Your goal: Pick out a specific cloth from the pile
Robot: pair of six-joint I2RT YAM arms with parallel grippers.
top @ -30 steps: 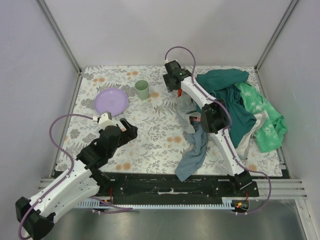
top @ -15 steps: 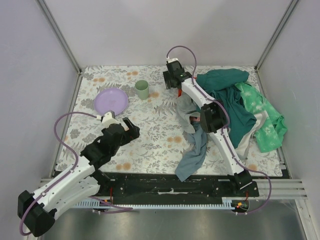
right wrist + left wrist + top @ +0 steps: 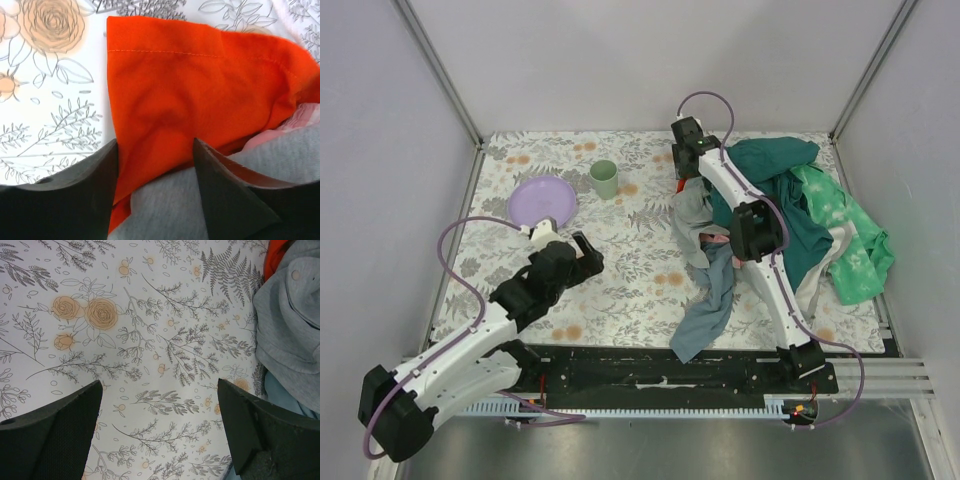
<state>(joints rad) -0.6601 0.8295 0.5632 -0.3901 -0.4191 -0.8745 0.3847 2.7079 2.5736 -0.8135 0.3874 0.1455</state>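
Tabletop (image 3: 620, 250): floral print, pile (image 3: 800, 220) heaped on the right.
Cloth (image 3: 190, 85): pile's far-left edge, mostly buried under grey fabric (image 3: 165, 210). Long axis hard to call, hem running sideways.
Right gripper (image 3: 155, 146): parted, straddling the exposed corner, not clamped.
Left gripper (image 3: 157, 390): wide apart, holding nothing.

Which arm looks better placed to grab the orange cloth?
Right. The right tool is open directly over the orange cloth at the edge of the pile. The left tool, also open, is over bare table beside the pile.
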